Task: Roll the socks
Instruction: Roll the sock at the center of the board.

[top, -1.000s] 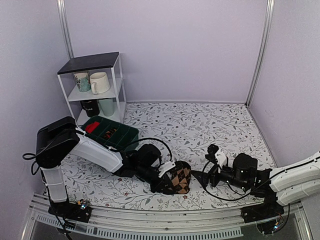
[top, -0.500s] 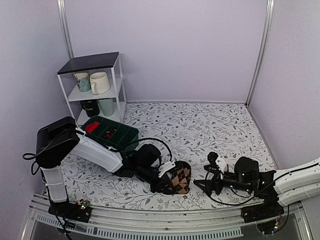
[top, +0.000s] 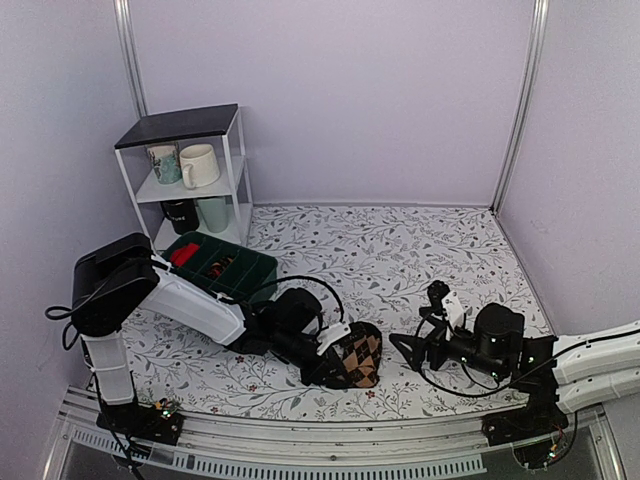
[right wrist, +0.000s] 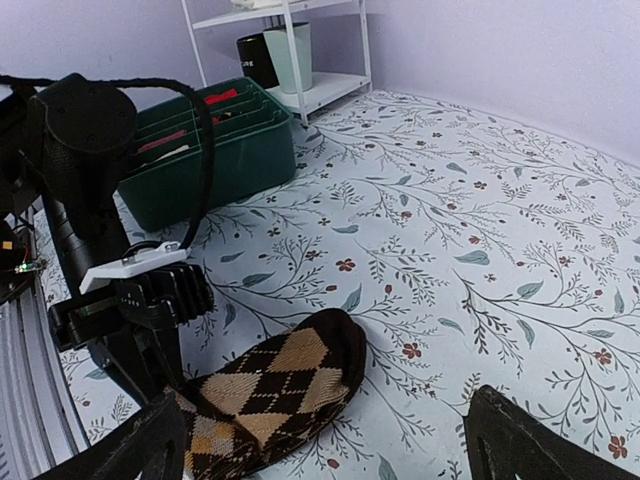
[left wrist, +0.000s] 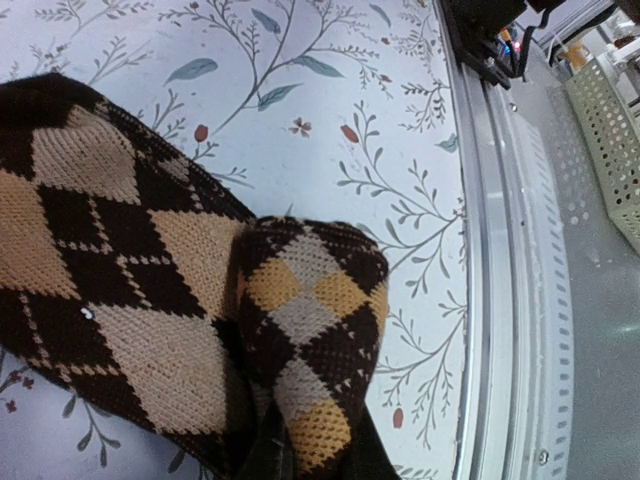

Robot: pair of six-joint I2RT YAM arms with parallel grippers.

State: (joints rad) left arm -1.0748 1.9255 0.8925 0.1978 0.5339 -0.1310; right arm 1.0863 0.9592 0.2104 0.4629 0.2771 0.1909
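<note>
My left gripper [left wrist: 310,455] pinches the socks' [top: 358,358] folded end at the table's [top: 400,250] near edge — soft, floppy knit. My right gripper [top: 410,350] gapes empty beside them; I'd take the folded end beside my left fingers.

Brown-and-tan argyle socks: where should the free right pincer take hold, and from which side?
Probably the folded near end of the brown-and-tan argyle knit socks, approached from their right, where the open right pincer faces them. The other end lies flat with nothing on it, while the left pincer is shut on the folded end.
</note>
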